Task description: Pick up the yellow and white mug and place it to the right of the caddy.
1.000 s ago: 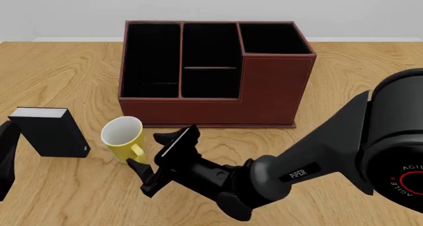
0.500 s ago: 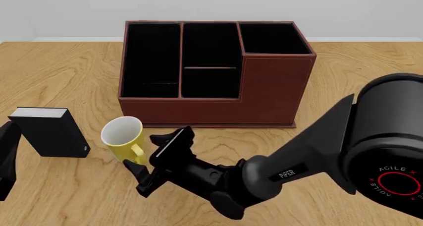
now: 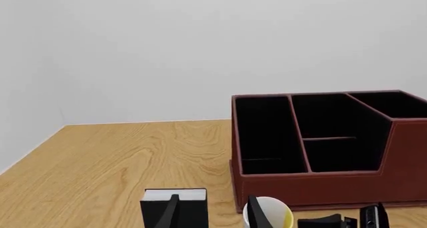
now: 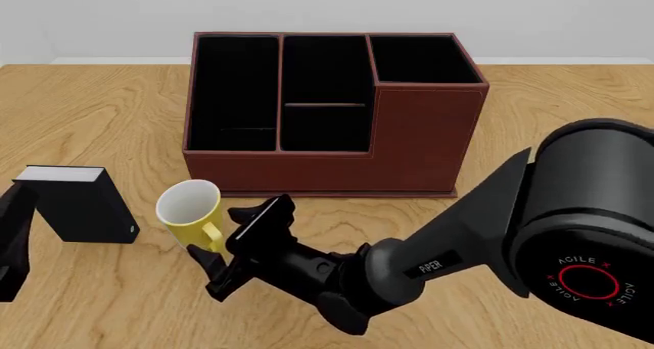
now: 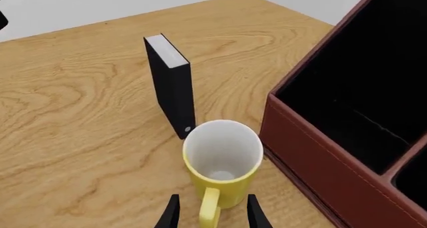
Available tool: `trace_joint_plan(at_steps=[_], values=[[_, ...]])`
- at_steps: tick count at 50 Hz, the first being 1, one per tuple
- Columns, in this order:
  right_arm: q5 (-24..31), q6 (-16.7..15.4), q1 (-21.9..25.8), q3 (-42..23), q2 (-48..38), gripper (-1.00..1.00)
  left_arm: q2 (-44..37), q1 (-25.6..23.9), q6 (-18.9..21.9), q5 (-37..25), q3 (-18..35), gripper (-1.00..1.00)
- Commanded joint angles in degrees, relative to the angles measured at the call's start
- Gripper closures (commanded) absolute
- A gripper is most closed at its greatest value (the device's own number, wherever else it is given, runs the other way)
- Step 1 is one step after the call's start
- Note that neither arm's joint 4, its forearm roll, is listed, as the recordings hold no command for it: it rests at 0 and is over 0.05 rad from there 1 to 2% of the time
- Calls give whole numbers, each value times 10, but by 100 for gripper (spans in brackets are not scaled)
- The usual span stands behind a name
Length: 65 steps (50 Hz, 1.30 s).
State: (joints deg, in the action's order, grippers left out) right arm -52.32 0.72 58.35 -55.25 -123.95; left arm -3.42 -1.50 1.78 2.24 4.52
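The small yellow ceramic mug with a white inside [image 4: 190, 212] stands upright on the wooden table [image 4: 92, 112], towards its near left part, just in front of the large reddish-brown compartmented caddy [image 4: 329, 112]. The right gripper [image 4: 237, 244] has its fingers apart on either side of the mug's handle, whose lower part is cut off in the right wrist view. In front of the black book-like block [image 4: 76, 203], the left gripper [image 4: 12, 246] is partly cut off by the front view's edge; whether it is parted I cannot tell.

From above and behind I overlook the table [image 4: 92, 112], while both my wrist cameras sit low, sharing the caddy [image 3: 320, 148] and mug [image 5: 221, 160].
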Motion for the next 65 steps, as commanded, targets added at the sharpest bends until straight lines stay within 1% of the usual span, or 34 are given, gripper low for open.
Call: trace_joint_plan(at_steps=[1, 5, 6, 23, 30, 37, 42, 43, 46, 47, 52, 55, 65], values=[[0, 5, 0, -8, -11, -100, -8, 0, 0, 10, -2, -100], [0, 6, 3, -6, -11, -100, -7, 1, -1, 8, -2, -100], [0, 6, 2, -6, -11, 100, -6, 0, -1, 7, -2, -100], [-2, -2, -6, 18, 13, 100, 26, -8, -2, -38, 18, -100], [-5, -4, -8, 24, 15, 100, 30, -10, -3, -45, 24, -100], [8, -10, -10, 27, 19, 100, 32, -11, -3, -50, 29, -100], [0, -14, -7, 37, 21, 100, 32, -13, -2, -52, 32, -100], [0, -22, -2, 39, 23, 100, 33, -15, -2, -54, 35, -100], [-2, -23, -3, 47, 32, 100, 33, -16, -2, -55, 37, -100], [-4, -35, 2, 50, 36, 100, 33, -16, -2, -56, 38, -100], [-9, -54, 0, 68, 60, 100, 33, -19, -3, -60, 45, -100], [-9, -55, -1, 77, 73, 100, 34, -19, -3, -62, 47, -100], [-12, -86, 4, 114, 127, 100, 34, -21, -2, -75, 66, -100]])
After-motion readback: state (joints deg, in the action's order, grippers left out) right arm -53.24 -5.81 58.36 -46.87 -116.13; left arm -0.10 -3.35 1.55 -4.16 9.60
